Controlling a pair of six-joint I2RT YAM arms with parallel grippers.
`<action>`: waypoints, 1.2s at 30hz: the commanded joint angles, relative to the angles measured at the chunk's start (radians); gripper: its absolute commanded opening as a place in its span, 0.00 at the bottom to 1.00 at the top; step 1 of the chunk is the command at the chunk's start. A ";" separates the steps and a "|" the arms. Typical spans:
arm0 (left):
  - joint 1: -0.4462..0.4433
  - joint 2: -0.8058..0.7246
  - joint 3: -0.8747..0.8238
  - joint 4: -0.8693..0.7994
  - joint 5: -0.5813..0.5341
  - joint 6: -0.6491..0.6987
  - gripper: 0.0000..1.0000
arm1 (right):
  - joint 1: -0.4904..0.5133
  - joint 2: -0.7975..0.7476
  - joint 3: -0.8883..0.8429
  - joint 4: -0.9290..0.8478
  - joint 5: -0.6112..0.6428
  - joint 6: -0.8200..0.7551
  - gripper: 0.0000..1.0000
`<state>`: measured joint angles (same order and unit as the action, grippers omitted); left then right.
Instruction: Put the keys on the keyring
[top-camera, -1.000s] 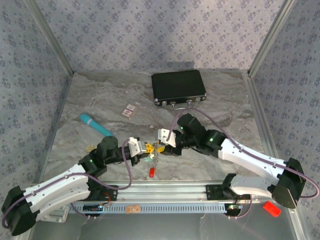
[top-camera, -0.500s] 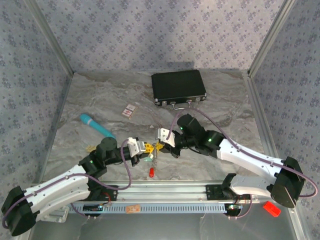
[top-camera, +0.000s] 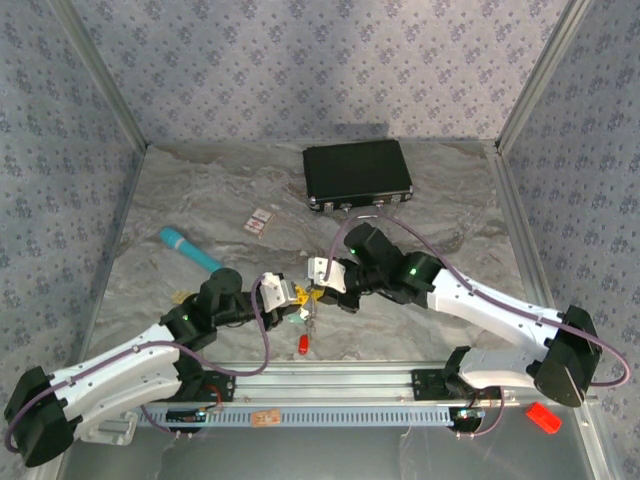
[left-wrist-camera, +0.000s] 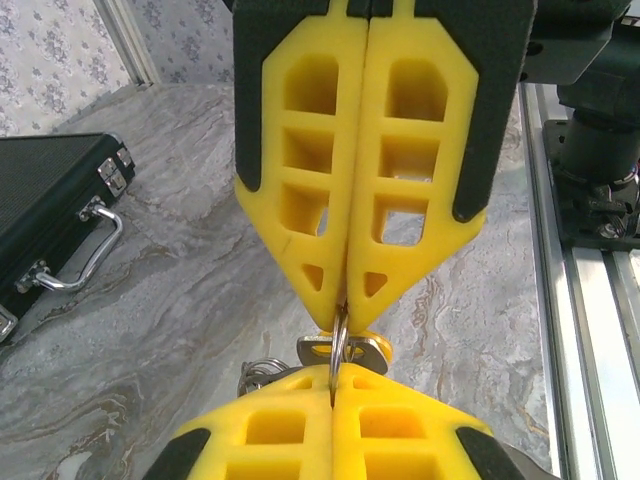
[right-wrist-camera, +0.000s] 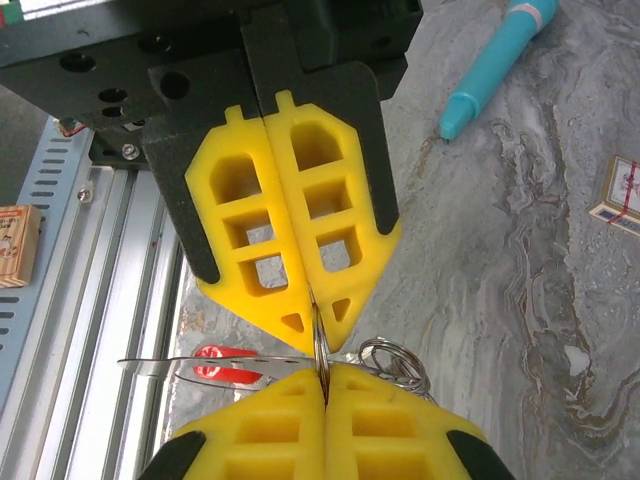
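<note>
We've got the left claw (top-camera: 296, 298) and right claw (top-camera: 319, 293) tip to tip mid-frame, both clenched on the keyring (left-wrist-camera: 339, 340), its loop edge-on between them.

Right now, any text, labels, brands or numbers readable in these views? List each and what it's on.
None can be read.
small pale card: red print, too blurred to read.
brown tag: dark marks, too small to read.
black case: no label to be seen.
</note>
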<state>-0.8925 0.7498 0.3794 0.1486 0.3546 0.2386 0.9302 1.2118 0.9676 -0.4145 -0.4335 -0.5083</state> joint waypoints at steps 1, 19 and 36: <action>-0.004 -0.011 0.034 0.007 0.027 0.021 0.00 | 0.001 -0.022 0.014 0.003 -0.011 0.014 0.15; -0.003 -0.045 -0.016 0.088 0.027 -0.007 0.00 | -0.025 -0.063 -0.073 0.085 -0.016 0.088 0.09; -0.003 -0.019 -0.015 0.122 0.051 0.011 0.00 | -0.024 0.023 -0.061 0.074 -0.023 0.086 0.10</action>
<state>-0.8925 0.7364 0.3584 0.1852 0.3607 0.2394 0.9092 1.2297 0.8925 -0.3340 -0.4397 -0.4290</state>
